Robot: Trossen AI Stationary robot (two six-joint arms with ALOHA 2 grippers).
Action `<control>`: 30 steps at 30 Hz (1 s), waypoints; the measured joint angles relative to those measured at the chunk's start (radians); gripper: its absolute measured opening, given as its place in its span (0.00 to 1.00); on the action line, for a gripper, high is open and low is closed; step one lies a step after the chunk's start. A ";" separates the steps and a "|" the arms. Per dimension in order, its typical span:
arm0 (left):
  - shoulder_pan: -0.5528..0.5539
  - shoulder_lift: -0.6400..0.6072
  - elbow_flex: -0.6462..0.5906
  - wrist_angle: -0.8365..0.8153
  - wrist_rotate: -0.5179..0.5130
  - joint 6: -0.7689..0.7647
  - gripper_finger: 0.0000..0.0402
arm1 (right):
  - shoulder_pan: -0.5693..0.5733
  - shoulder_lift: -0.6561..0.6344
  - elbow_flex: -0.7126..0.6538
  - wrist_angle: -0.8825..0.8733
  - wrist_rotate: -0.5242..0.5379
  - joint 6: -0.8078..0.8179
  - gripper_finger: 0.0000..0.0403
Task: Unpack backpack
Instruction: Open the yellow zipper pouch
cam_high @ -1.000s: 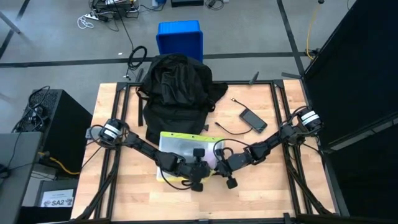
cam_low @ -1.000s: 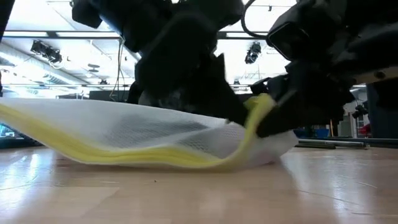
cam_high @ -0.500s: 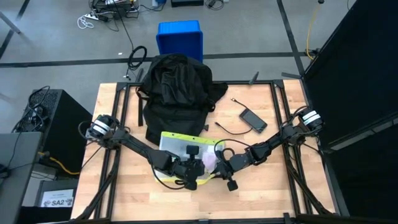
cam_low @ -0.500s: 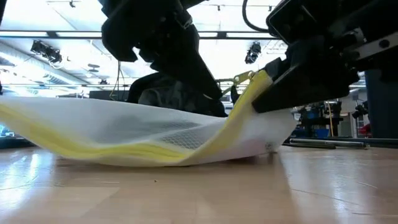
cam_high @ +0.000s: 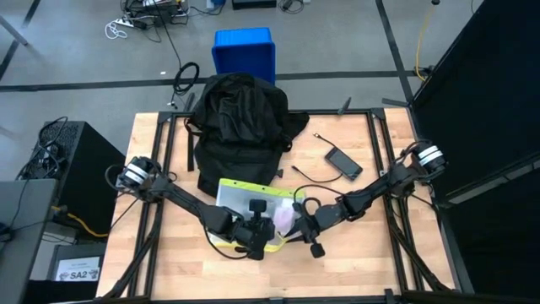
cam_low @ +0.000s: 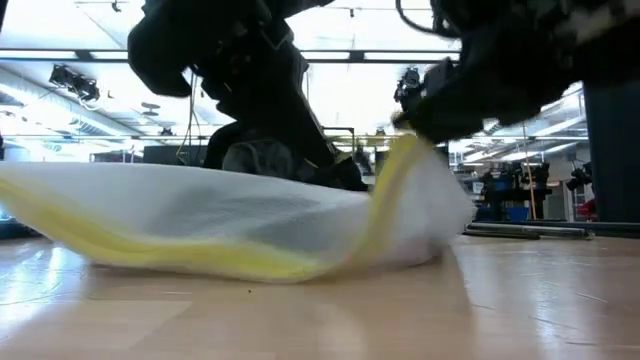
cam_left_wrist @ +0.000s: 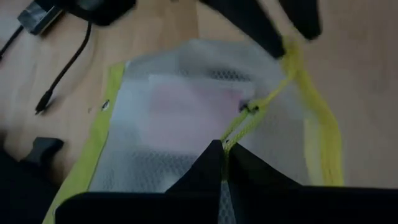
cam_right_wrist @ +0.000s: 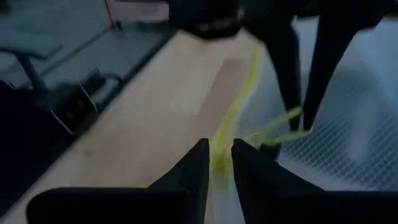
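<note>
The left claw (cam_left_wrist: 222, 163) sits low over a white mesh pouch (cam_high: 253, 198) with yellow-green trim, its fingers pressed together on the pouch's thin yellow pull cord (cam_left_wrist: 256, 116), which runs out just ahead of the fingertips. The right claw (cam_right_wrist: 219, 163) is right beside it, at the pouch's near corner, its jaws parted only a sliver around the yellow edge binding (cam_right_wrist: 239, 106); that corner is lifted off the wooden surface (cam_high: 363, 253) in the low view, where the pouch (cam_low: 200, 215) sags flat toward the other end. Whether the right claw truly grips the binding or merely straddles it I cannot tell. Something pale pink (cam_left_wrist: 186, 112) shows through the mesh just beyond the left claw's tips.

The backpack (cam_high: 240, 118) lies beyond both claws, touching the pouch's far edge, slumped on the surface. Off past the right claw, well apart, lie a dark phone (cam_high: 344, 163) and a black cable (cam_high: 310, 176). A blue bin (cam_high: 245, 52) stands on the floor behind the backpack.
</note>
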 joint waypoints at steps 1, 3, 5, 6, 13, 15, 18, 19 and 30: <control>-0.002 0.000 0.005 -0.009 0.002 -0.001 0.00 | 0.000 -0.013 0.000 -0.007 -0.003 0.000 0.11; -0.005 0.000 0.015 -0.015 0.005 -0.001 0.00 | 0.001 -0.031 0.000 -0.030 -0.004 -0.013 0.10; -0.003 0.000 0.022 -0.013 0.004 0.001 0.00 | 0.000 -0.037 0.000 -0.050 -0.006 -0.016 0.10; -0.003 0.000 0.026 -0.015 0.004 0.004 0.00 | 0.000 -0.038 0.000 -0.062 -0.006 -0.017 0.10; -0.004 0.000 0.029 -0.011 0.003 0.008 0.00 | 0.018 -0.035 0.000 -0.105 0.007 -0.015 0.20; -0.003 0.000 0.029 -0.009 0.001 0.008 0.00 | 0.023 -0.035 0.000 -0.105 0.020 -0.010 0.25; -0.003 0.000 0.029 -0.003 0.000 0.008 0.00 | 0.023 -0.035 0.000 -0.104 0.039 -0.009 0.32; -0.003 0.000 0.029 0.001 0.000 0.008 0.00 | 0.023 -0.035 0.000 -0.105 0.061 -0.007 0.34; -0.002 0.000 0.029 0.014 -0.001 0.010 0.00 | 0.060 0.008 0.000 -0.054 0.122 0.007 0.34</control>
